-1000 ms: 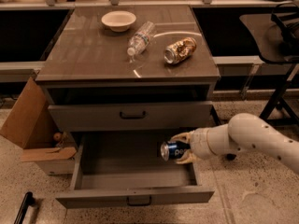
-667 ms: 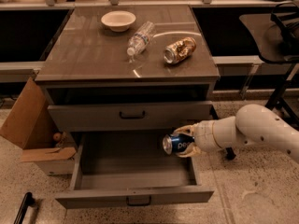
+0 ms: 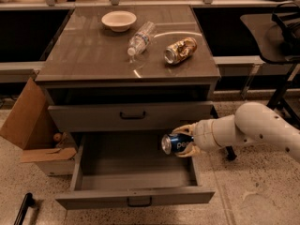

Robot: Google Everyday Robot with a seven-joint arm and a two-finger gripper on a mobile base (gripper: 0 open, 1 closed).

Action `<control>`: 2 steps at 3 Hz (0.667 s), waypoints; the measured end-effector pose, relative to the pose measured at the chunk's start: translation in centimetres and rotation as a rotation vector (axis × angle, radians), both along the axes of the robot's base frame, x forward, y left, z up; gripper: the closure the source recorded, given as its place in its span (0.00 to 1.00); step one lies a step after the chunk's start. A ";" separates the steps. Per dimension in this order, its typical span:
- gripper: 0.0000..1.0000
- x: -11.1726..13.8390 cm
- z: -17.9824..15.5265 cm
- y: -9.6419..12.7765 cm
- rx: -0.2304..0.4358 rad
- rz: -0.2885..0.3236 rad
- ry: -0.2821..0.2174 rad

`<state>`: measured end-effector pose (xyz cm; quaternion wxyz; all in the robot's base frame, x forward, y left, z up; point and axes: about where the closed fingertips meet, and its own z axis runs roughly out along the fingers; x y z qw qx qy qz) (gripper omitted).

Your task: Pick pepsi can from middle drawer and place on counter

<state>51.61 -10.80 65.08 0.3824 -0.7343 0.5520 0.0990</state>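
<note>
The pepsi can (image 3: 175, 143) is blue with a silver end and lies sideways in my gripper (image 3: 184, 141), which is shut on it from the right. Can and gripper hang above the right part of the open middle drawer (image 3: 136, 197), just below the closed taller-fronted drawer (image 3: 131, 116). The inside of the open drawer looks bare. My white arm (image 3: 253, 128) reaches in from the right. The counter (image 3: 89, 55) is the glossy grey-brown top above.
On the counter lie a white bowl (image 3: 119, 20), a clear plastic bottle (image 3: 140, 37) and a gold-brown can (image 3: 180, 50). A cardboard box (image 3: 28, 123) stands left of the cabinet. A dark chair (image 3: 281, 36) is at the right. A black bar (image 3: 23, 209) lies on the floor.
My gripper has lifted the pepsi can a little higher above the drawer, and the arm has risen with it. The things on the counter have not moved.
</note>
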 end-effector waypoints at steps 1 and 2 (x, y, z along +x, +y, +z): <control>1.00 1.3 3.2 1.1 0.025 0.047 -0.004; 1.00 3.4 7.3 1.8 0.021 0.076 -0.012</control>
